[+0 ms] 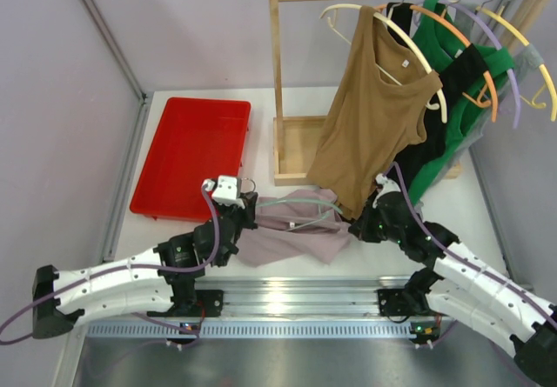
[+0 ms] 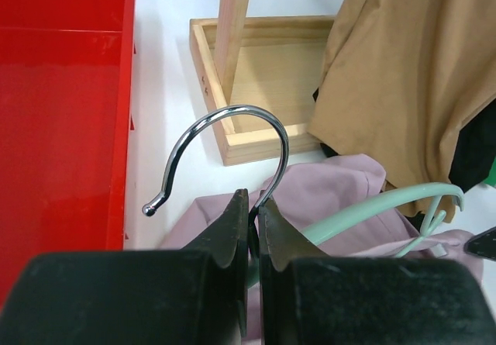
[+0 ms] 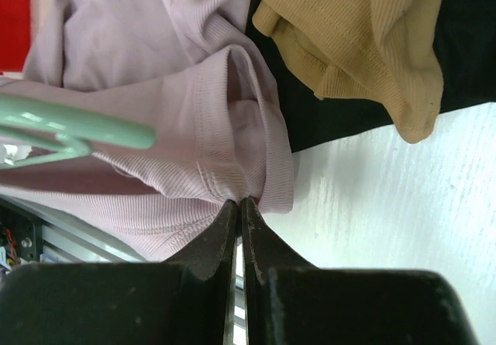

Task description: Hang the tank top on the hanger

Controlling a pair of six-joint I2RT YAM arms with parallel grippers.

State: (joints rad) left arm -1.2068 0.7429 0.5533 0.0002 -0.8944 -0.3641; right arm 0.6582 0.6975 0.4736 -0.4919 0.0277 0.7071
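Note:
The pale mauve tank top [image 1: 291,233] lies crumpled on the white table between my two arms; it also shows in the left wrist view [image 2: 341,198] and the right wrist view [image 3: 155,89]. The mint-green hanger [image 1: 309,222] lies across it. My left gripper [image 1: 250,212] is shut on the neck of the hanger's metal hook [image 2: 232,139]; the green arm [image 2: 372,209] runs off to the right. My right gripper [image 1: 357,227] is shut on a hemmed edge of the tank top [image 3: 240,186]. The hanger's arm end [image 3: 85,128] sits just left of it.
A wooden rack [image 1: 283,83] stands behind, with a tan-brown top [image 1: 374,117] on a cream hanger hanging low over the tank top's right end, and green and black garments [image 1: 452,100] beside it. Its base box [image 2: 263,74] lies just ahead of my left gripper. A red tray [image 1: 193,154] sits at the left.

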